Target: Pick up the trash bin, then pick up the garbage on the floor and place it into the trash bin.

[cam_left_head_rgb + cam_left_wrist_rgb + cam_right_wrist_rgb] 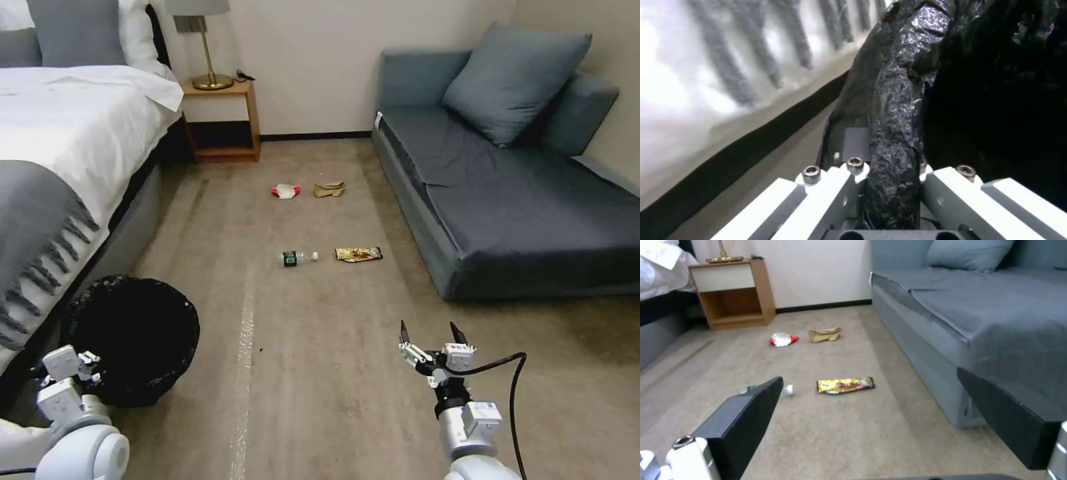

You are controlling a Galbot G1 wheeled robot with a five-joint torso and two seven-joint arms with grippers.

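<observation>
Head view: high, looking down across floor [313, 373]. Right wrist: low, facing forward, sharing garbage [845, 385] and sofa [996, 316]. Left wrist: pressed close against trash bin [898, 100].

One round bin lined with crinkly black plastic [130, 337]; four litter items on the floor (one clear green-labelled bottle [296, 258], one yellow-brown foil wrapper [359, 254], one red-and-white wrapper [286, 191], one crumpled tan paper bag [329, 190])

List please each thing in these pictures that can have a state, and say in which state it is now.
trash bin: upright beside the bed, black bag draped over its rim
left gripper: fingers shut on the bin's rim
right gripper: fingers open, holding nothing, above the carpet
bottle: lying on its side on the floor
yellow-brown wrapper: lying flat on the floor
red-and-white wrapper: crumpled on the floor
paper bag: crumpled on the floor
</observation>
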